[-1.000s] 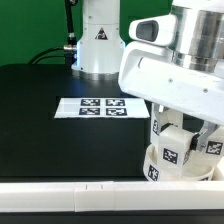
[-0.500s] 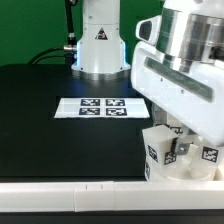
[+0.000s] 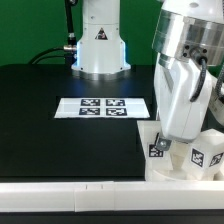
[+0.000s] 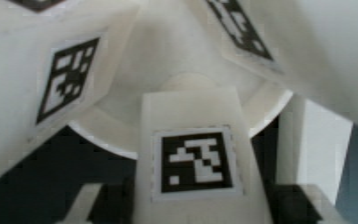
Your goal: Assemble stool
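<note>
The stool (image 3: 185, 152) stands at the front of the black desk (image 3: 60, 120), at the exterior view's right, just beside the white rail (image 3: 70, 196), legs up on the round seat. The fingers seem closed around one leg (image 4: 197, 150), though they are mostly hidden. If the arm turns it crookedly, the leg may jam, or the seat may slide on the desk.

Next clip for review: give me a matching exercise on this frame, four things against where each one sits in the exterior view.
Things:
1. flat white marker board
2. white plastic stool parts
3. long white L-shaped rail
4. white robot base

Places:
A. along the front edge
B. at the back, by the green wall
C. mid-table
D. lower right, under the arm

Pairs: 1-C, 2-D, 3-A, 4-B
</note>
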Motion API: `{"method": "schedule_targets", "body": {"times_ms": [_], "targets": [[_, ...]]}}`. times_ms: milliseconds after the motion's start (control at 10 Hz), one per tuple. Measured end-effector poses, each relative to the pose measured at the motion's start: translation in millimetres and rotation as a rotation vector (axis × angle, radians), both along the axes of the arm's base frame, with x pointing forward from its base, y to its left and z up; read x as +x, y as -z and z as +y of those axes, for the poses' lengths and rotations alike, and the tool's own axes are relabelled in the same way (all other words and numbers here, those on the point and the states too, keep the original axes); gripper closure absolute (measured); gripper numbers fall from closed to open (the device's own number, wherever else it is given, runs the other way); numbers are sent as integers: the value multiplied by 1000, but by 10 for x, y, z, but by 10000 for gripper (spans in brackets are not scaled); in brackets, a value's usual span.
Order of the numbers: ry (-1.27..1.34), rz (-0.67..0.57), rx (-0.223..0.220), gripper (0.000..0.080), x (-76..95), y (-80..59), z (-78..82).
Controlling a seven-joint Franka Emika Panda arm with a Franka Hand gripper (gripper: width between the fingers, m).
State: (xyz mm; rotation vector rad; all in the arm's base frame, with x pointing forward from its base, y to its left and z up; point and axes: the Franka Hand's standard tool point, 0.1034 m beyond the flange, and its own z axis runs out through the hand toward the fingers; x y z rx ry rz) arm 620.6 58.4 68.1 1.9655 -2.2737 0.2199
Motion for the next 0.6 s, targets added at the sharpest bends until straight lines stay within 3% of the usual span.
{"method": "schedule_targets", "body": {"times_ms": [100, 200, 300, 400, 600], "targets": [[-2, 0, 0, 459, 0, 1, -1], [-8, 2, 1, 282, -2, 4, 9], [-13, -2, 2, 282, 4, -8, 27], [-31, -19, 14, 191, 21, -102, 87], [-68, -42, 60, 152, 4, -417, 113]]}}
